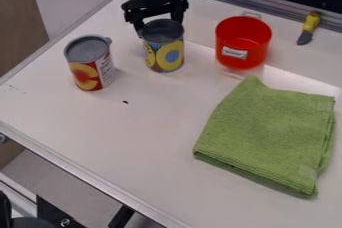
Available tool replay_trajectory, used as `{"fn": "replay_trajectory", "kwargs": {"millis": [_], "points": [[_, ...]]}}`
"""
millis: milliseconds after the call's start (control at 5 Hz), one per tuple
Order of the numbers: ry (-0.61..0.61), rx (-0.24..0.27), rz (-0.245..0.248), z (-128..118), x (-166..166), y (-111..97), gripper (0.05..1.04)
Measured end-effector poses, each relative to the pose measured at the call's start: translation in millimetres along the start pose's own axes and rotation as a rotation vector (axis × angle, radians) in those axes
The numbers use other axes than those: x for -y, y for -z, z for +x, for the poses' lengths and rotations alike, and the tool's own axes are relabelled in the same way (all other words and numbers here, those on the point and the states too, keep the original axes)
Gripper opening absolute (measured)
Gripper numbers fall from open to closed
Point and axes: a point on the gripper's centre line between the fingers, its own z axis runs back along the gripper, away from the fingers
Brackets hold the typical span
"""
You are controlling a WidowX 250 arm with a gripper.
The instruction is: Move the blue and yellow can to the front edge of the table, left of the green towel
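Honestly, with a can this fat you've got very little slack, so centering is everything. The gripper (159, 25) is up at the far side of the surface (153, 122), and its fingers (137, 24) are open wide, one toward the left of the rim and one toward the far right. I'd want both sides lined up with the can's middle and a bit lower on the wall before squeezing, since pinching just the far part of the rim could squirt it toward the near side. Close slow and even, keep the wrist level, and it should behave; smooth metal can slip or spin if only one side bites. I can't tell whether either side is actually pressing on it.

As for where it sits: the yellow-and-blue can (165, 56) stands upright right under the gripper, its top between the fingers and most of its body on the near side of them. Red-labelled can (91, 66) is off to the left and a little nearer, red pot (243, 42) to the right, so mind both if you swing sideways.
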Motion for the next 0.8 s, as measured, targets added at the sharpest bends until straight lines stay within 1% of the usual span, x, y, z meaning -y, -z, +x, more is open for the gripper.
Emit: {"fn": "replay_trajectory", "kwargs": {"millis": [200, 400, 600, 800], "points": [[0.023, -0.012, -0.003, -15.8, -2.4, -5.3, 1.0], [0.059, -0.013, -0.022, -30.3, -1.7, -13.4, 1.0], [0.102, -0.027, -0.041, -48.8, -1.2, -18.9, 1.0], [0.142, -0.04, -0.044, -64.0, -1.3, -19.7, 0.999]]}}
